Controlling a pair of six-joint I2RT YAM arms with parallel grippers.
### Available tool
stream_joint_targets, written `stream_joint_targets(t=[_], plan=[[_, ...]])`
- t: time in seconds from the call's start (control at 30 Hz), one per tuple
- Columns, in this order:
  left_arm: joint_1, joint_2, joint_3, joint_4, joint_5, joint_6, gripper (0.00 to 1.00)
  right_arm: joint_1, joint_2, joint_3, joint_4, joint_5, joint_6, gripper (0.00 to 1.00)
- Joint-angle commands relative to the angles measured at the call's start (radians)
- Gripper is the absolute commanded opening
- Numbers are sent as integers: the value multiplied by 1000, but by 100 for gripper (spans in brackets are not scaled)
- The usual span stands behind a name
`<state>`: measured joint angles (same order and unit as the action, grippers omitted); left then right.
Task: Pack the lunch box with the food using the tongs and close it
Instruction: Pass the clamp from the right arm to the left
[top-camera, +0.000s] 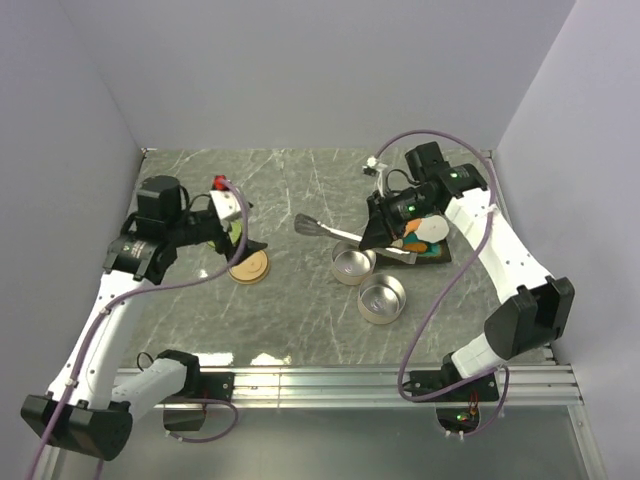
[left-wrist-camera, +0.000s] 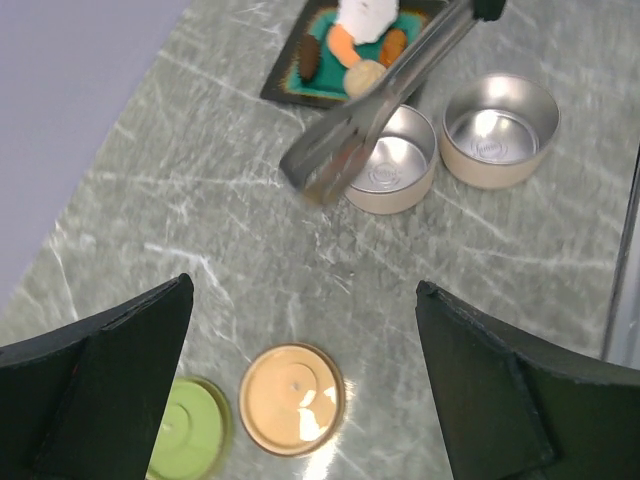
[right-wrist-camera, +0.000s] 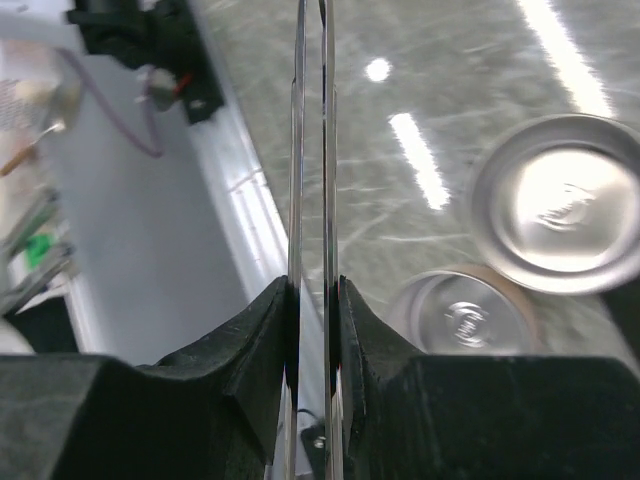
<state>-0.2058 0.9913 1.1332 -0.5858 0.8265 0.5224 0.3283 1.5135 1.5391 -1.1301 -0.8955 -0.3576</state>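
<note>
Near tin (top-camera: 381, 298) and far tin (top-camera: 353, 264): both open and empty, just left of the tray (left-wrist-camera: 290, 85) on its near side. Orange lid (left-wrist-camera: 292, 398) and green lid (left-wrist-camera: 190, 428) lie well left of the tray. Left gripper (left-wrist-camera: 300, 290) hangs over them, jaws spread wide, nothing in them. Right gripper (right-wrist-camera: 312, 300) is at the tray's left edge, jaws pinched across both arms of the tongs (right-wrist-camera: 310, 180), arms squeezed nearly parallel. Tongs are lifted, free end poking left away from the tray, over the far tin. Food (left-wrist-camera: 345, 42) is all on the tray.

My read: tongs are thin, springy, slick steel. Mid-arm hold is right; too much squeeze kills the tip opening. Food looks light, hard and smooth, likely to squirt out. Pinch ovals across the short axis, egg by its edge.
</note>
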Motion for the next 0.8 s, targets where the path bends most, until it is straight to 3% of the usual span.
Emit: stream_joint_targets(t=[0.0, 0.3, 0.57, 0.77], plan=[[-110, 21, 25, 46, -113, 181, 99, 54, 24, 29, -25, -141, -1, 22], [-429, 66, -32, 145, -306, 396, 99, 167, 79, 81, -7, -152, 63, 22], [-521, 161, 28, 69, -322, 389, 90, 213, 108, 95, 16, -148, 91, 22], [-575, 193, 27, 55, -388, 387, 74, 212, 119, 115, 21, -171, 111, 22]])
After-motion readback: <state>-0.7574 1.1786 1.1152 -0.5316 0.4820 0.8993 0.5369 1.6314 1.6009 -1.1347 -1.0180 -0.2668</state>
